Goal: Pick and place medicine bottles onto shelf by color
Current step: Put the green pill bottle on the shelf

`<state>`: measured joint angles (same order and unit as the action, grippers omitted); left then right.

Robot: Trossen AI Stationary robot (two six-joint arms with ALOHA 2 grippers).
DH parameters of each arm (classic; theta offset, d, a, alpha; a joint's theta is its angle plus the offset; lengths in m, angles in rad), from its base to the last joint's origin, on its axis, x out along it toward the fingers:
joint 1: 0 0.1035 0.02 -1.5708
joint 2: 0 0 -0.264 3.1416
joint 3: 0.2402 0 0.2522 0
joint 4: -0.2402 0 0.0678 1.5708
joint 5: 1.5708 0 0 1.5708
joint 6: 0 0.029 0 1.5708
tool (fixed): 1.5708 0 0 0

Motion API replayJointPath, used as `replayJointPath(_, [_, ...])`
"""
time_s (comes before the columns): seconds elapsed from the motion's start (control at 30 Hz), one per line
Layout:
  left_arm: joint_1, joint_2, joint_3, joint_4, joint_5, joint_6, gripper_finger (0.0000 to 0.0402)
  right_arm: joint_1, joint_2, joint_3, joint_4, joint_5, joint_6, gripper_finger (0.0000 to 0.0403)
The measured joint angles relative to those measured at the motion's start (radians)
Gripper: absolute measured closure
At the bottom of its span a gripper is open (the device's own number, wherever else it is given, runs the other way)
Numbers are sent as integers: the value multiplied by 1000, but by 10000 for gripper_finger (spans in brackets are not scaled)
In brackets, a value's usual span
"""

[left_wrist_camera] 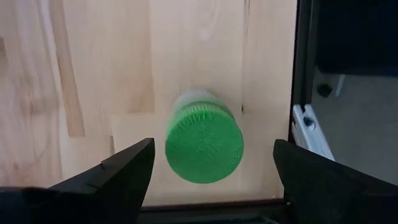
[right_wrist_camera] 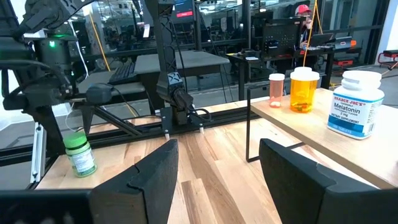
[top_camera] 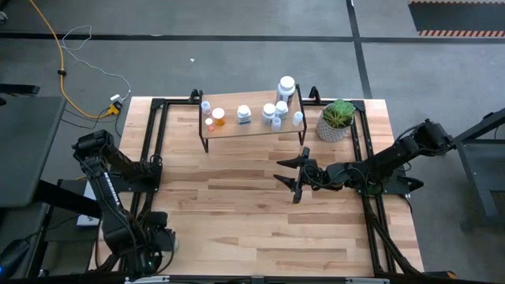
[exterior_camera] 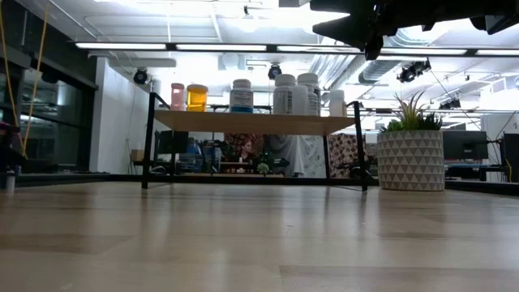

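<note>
The table (top_camera: 260, 221) carries the shelf (top_camera: 252, 125) at twelve o'clock, holding white, orange and pink medicine bottles (top_camera: 270, 111). A potted plant (top_camera: 336, 120) stands at its three o'clock. The right hand (top_camera: 290, 175), spread, hovers at the shelf's five o'clock. The left hand (left_wrist_camera: 208, 168), spread, hangs over a green bottle (left_wrist_camera: 203, 144), probably standing near the table's seven o'clock corner.

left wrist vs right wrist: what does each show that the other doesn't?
Left wrist only: the green cap of the green-capped bottle seen from straight above, between the left gripper and its open jaws, near the table's black edge rail.

Right wrist only: the shelf carrying a pink bottle, an orange bottle and a white Melatonin bottle; the right gripper with open jaws; the left arm above the bottle.

Both: the green-capped bottle, standing on the wooden table.
</note>
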<state>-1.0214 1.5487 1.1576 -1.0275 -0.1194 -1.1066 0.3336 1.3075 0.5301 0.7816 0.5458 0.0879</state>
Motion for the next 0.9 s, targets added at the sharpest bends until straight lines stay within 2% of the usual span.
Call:
replayJointPath(0.13, [0,39,0,0,37,25,83,0,0,0,0,0,0,187])
replayJointPath(0.6, [7,121,0,0,29,105,87,0,0,0,0,0,0,187])
replayJointPath(0.73, [9,121,0,2,22,105,108,0,0,0,0,0,0,187])
replayJointPath(0.9, [19,121,0,6,18,108,157,0,0,0,0,0,1,187])
